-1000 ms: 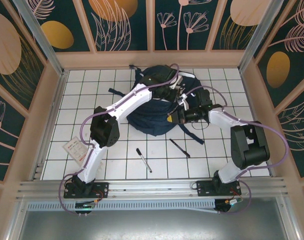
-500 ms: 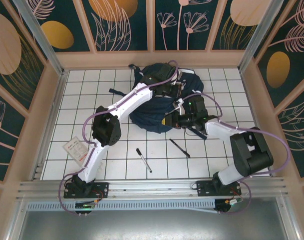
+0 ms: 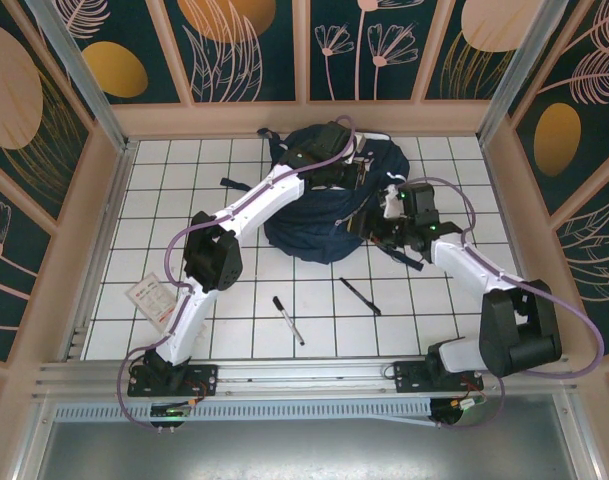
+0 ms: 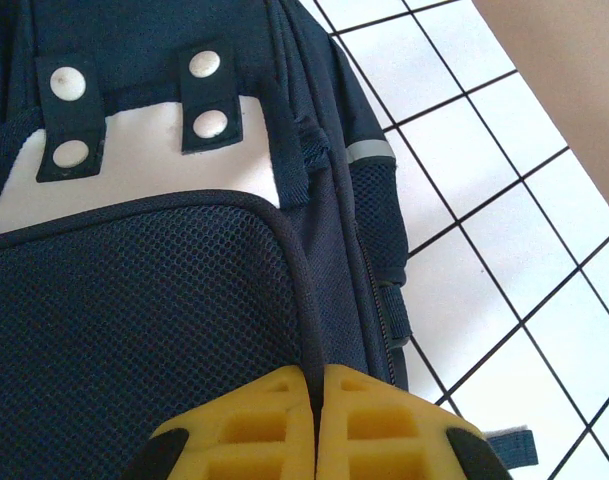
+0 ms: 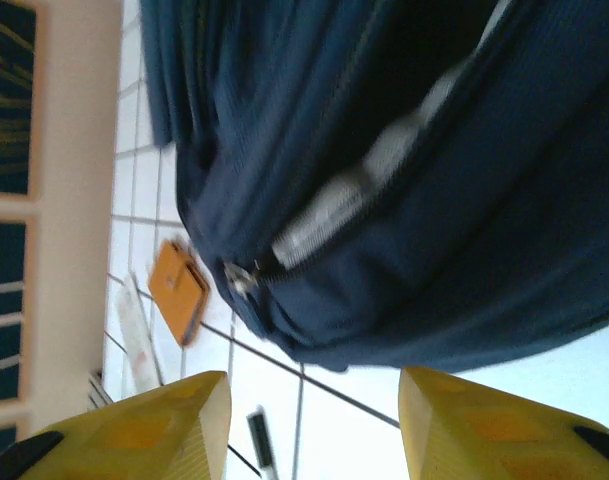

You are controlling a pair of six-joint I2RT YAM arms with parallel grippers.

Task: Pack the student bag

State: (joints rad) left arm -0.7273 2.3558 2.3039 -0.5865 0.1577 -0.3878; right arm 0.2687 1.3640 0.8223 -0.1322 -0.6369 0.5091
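**One bag, two pens, one card on the tiled table**

The student bag [image 3: 319, 215] is the single large navy item. It lies on the white gridded table [image 3: 234, 335] toward the far wall, between the two arms.

The left gripper [image 3: 336, 168] rests on the top of the bag. In the left wrist view its two yellow fingers [image 4: 254, 425] are pressed together, pinching the corded seam that runs into the slit between them. That view also shows one white patch [image 4: 134, 165] crossed by two dark tabs, each with two white snaps, four snaps in all.

The right gripper [image 3: 381, 225] sits at the bag's right side. In the right wrist view its fingers [image 5: 174, 420] are spread wide apart, holding nothing, with the bag's zip and one silver puller [image 5: 246, 278] beyond them.

On the tiles nearer the bases lie two pens, well apart from the bag: a black-and-white marker [image 3: 288, 320] and a slim black pen [image 3: 361, 297]. One small white card [image 3: 149, 297] lies beside the left arm.
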